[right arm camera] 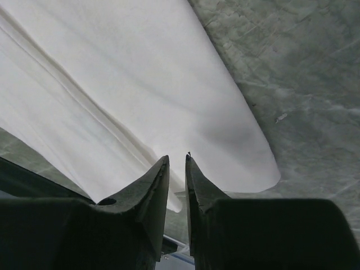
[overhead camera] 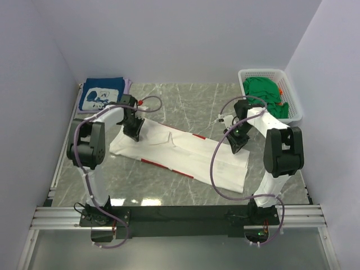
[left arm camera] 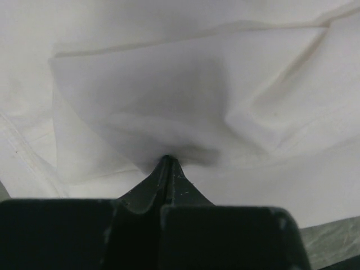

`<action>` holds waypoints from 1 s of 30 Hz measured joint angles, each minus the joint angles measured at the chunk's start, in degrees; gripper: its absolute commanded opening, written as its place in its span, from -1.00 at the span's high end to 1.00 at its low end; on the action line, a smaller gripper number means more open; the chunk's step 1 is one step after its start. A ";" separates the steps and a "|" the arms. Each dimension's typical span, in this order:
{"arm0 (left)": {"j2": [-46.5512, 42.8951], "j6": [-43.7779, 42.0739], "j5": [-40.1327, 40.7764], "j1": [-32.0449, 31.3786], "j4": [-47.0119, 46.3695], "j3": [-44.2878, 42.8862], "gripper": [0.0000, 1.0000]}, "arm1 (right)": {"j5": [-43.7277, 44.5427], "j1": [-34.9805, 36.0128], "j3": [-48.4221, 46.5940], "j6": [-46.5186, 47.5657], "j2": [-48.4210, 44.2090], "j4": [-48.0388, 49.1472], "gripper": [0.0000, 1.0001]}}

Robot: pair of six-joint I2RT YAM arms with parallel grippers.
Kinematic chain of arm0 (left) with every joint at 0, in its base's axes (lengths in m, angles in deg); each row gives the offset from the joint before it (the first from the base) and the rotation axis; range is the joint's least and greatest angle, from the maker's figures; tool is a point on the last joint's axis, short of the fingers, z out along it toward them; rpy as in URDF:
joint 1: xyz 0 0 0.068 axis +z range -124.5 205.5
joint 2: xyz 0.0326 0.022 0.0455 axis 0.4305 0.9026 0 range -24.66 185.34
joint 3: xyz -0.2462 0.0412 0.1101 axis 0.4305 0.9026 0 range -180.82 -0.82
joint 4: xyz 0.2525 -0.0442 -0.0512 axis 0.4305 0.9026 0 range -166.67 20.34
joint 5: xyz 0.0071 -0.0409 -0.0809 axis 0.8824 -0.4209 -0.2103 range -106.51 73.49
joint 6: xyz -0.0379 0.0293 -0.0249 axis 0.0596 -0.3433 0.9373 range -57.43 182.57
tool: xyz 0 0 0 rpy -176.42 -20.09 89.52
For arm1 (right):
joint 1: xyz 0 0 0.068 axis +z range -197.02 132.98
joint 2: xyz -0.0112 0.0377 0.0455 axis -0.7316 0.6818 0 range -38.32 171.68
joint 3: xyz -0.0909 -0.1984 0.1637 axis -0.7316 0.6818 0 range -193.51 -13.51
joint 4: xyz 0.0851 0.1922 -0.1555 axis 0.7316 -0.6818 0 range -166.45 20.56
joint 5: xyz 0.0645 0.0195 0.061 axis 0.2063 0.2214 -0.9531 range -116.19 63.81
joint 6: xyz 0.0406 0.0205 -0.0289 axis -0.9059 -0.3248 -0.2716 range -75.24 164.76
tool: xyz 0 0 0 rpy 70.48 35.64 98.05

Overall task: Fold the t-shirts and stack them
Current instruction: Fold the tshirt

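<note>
The large white cloth t-shirt (overhead camera: 185, 154) with red print lies banded on the marble tabletop (overhead camera: 185, 107), left of the white plastic lattice basket (overhead camera: 261, 71). The left pincer (left arm camera: 166, 163) pinches its cloth. I cannot tell whether the right pincer (right arm camera: 177, 157) grips. If only one holds, the fold may skew.

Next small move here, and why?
Probably close the right fingers on the edge of the white shirt: they stand slightly apart at it, while the left fingers are shut on the cloth at the other end. Then both ends can lift.
</note>
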 measured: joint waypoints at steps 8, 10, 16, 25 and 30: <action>21.99 -3.02 2.03 -2.56 4.35 -33.94 0.91 | 1.95 0.07 1.42 1.16 0.22 0.31 0.48; 28.20 -3.89 2.01 -2.84 4.04 -44.59 0.78 | 2.45 0.50 2.19 1.53 0.22 0.33 0.48; 31.06 -5.60 1.84 -2.95 -2.32 -49.44 0.59 | 2.69 5.03 4.07 1.46 1.86 1.49 0.48; 10.86 -1.86 -1.70 -0.66 -8.94 -29.11 0.60 | 2.23 12.50 6.38 0.85 3.93 1.16 0.49; 6.60 3.21 -4.74 0.94 -9.22 -27.65 0.84 | 0.22 15.72 8.92 0.07 2.58 0.39 0.49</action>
